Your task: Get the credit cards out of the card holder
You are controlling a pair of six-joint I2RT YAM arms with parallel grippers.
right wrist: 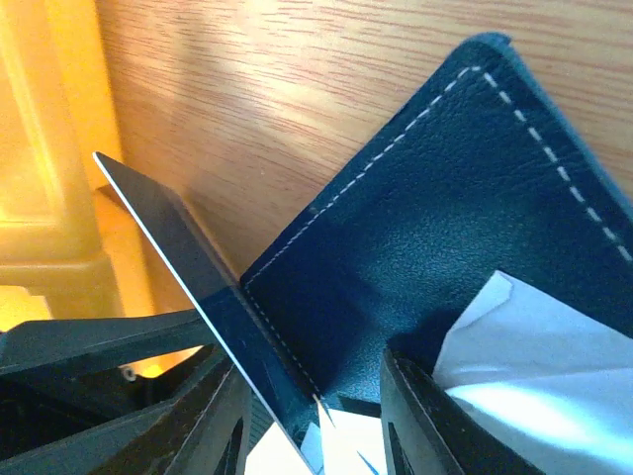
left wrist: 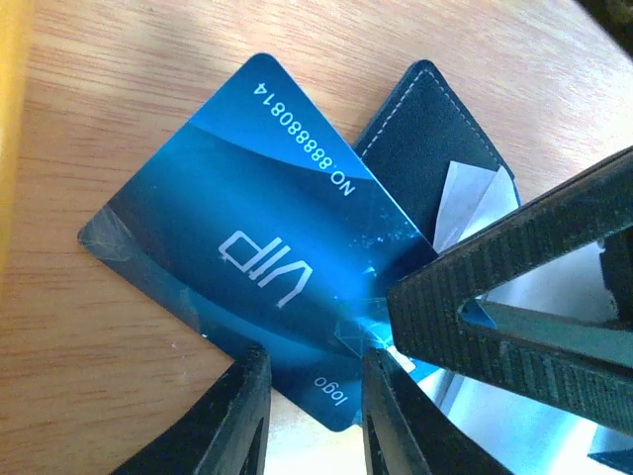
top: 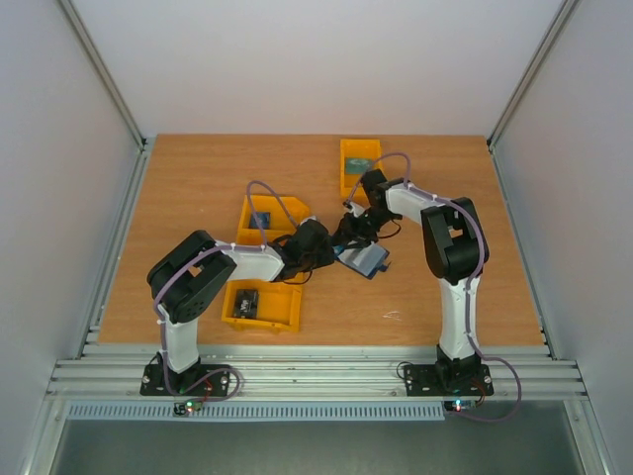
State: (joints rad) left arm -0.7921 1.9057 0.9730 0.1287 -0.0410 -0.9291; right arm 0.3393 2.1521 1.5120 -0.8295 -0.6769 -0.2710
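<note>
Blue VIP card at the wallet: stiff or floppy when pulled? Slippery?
The blue VIP card is probably stiff: its edge looks straight in the right wrist view. The glossy, glare-streaked face suggests it may slip when pinched. Thin and flat, it is likely light.

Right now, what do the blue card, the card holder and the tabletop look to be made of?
Blue card: probably plastic, glossy, with glare streaks across its print. Card holder: leather or imitation, dark navy, fine grain and pale stitching along the edge. Table: wood or wood-look laminate, showing grain, low sheen.
</note>
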